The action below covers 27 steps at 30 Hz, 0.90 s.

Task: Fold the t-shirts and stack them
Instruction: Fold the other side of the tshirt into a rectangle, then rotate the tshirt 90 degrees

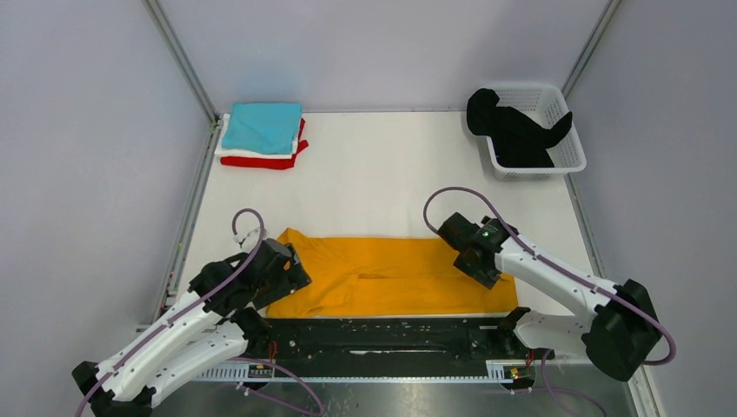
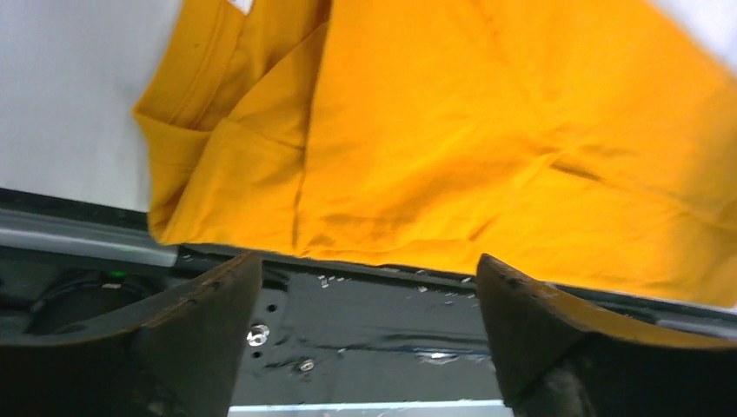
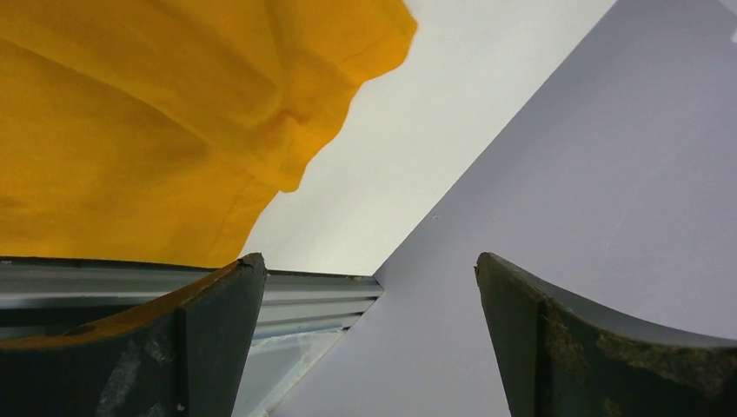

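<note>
Teal shirt (image 1: 261,126) tops the folded stack at far left, over white shirt (image 1: 243,154) and red shirt (image 1: 261,162). My left gripper (image 1: 294,274), jaws wide and empty, hangs at the left end of the mustard-orange shirt (image 1: 391,278), which lies flat along the table's (image 1: 374,174) near edge. My right gripper (image 1: 483,271), also wide and empty, is over its right end. Black shirt (image 1: 517,139) drapes in the basket (image 1: 569,156), far right corner.

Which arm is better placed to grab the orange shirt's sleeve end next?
Left: the left gripper, open, sits at the sleeve end of the orange shirt; the right gripper is at the hem.
</note>
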Available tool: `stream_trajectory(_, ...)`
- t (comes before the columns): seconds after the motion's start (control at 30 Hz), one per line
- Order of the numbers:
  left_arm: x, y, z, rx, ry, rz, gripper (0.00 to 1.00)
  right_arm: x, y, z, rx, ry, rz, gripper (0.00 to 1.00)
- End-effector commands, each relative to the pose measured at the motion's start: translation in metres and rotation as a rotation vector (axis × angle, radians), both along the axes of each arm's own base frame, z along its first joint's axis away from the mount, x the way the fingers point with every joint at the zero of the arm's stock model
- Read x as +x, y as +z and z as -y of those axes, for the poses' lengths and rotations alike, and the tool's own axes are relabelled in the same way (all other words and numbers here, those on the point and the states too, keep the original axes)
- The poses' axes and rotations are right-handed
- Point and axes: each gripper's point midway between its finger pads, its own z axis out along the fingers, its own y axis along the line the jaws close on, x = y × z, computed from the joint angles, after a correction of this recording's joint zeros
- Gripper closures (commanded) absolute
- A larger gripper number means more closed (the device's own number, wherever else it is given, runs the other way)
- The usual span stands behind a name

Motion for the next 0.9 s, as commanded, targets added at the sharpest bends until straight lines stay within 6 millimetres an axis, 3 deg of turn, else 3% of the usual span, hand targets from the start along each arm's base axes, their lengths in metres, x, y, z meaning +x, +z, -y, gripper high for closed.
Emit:
stream_trajectory(0.0, 0.032, 0.030, 0.028, -0.064, -0.088, 0.142, 0.01, 0.020, 0.039, -0.007, 0.087, -0.046, 0.226, 0.01)
stream_trajectory(0.1, 0.053, 0.036, 0.053, -0.105, -0.135, 0.196, 0.01, 0.058, 0.083, -0.015, 0.242, -0.132, 0.623, 0.00)
stream_trajectory(0.17, 0.067, 0.035, 0.067, -0.116, -0.147, 0.214, 0.01, 0.071, 0.107, -0.018, 0.452, -0.292, 0.901, 0.00)
stream_trajectory(0.27, 0.085, 0.025, 0.078, -0.107, -0.144, 0.203, 0.01, 0.083, 0.125, -0.056, 0.915, -0.394, 1.023, 0.00)
stream_trajectory(0.37, 0.097, 0.002, 0.085, -0.133, -0.137, 0.153, 0.01, 0.085, 0.135, -0.095, 1.195, -0.374, 0.953, 0.00)
stream_trajectory(0.43, 0.106, -0.017, 0.085, -0.162, -0.111, 0.110, 0.01, 0.082, 0.122, -0.115, 1.271, -0.393, 0.851, 0.00)
stream_trajectory(0.53, 0.119, -0.043, 0.074, -0.175, -0.052, 0.049, 0.01, 0.078, 0.079, -0.132, 1.245, -0.446, 0.707, 0.01)
stream_trajectory(0.63, 0.129, -0.063, 0.068, -0.179, -0.025, -0.020, 0.01, 0.072, 0.026, -0.129, 1.137, -0.553, 0.609, 0.00)
stream_trajectory(0.7, 0.138, -0.071, 0.065, -0.171, -0.006, -0.038, 0.01, 0.068, 0.001, -0.124, 1.066, -0.606, 0.572, 0.01)
stream_trajectory(0.87, 0.187, -0.086, 0.057, -0.138, 0.061, -0.044, 0.01, 0.062, -0.030, -0.118, 0.942, -0.673, 0.487, 0.01)
